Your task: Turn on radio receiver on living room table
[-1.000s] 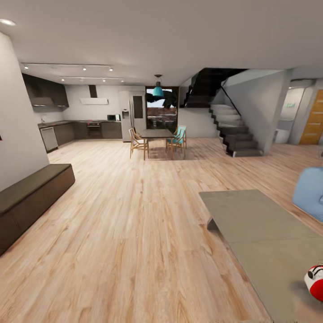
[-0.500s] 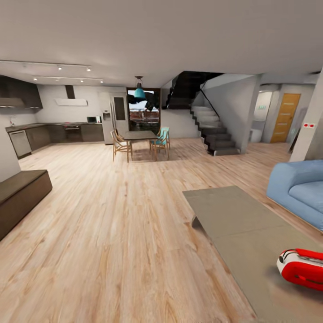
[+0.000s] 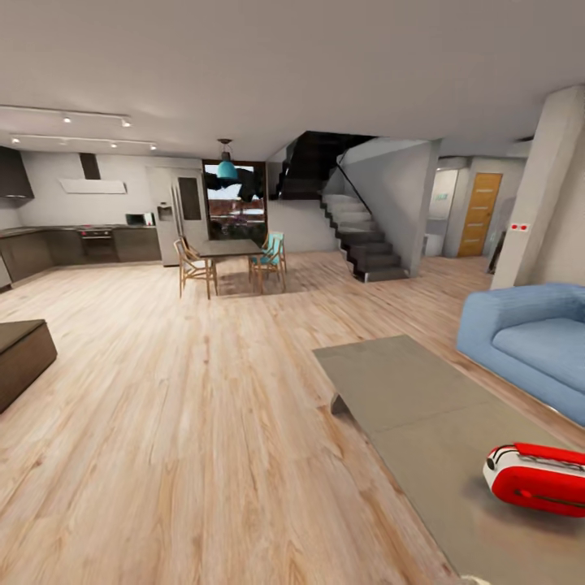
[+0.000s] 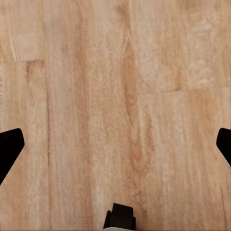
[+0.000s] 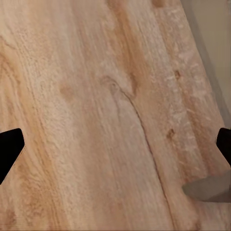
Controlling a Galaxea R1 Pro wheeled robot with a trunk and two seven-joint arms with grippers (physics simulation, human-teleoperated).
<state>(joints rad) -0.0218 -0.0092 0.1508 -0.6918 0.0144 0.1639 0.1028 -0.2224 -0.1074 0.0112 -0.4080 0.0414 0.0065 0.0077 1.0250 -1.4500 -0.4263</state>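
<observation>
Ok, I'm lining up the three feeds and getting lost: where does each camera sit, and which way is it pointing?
Head view: on the robot's head, facing across the living room; table with the radio receiver, sofa; only a bit of its right arm visible.
Left wrist view: near the left gripper, looking at the wood floor; dark fingertips at the edges.
Right wrist view: near the right gripper, at floor beside a grey edge.
Shared: the floor.

Right end effector point(image 5: 115, 147) fingertips spread wide over wood floor point(image 5: 96, 115).
</observation>
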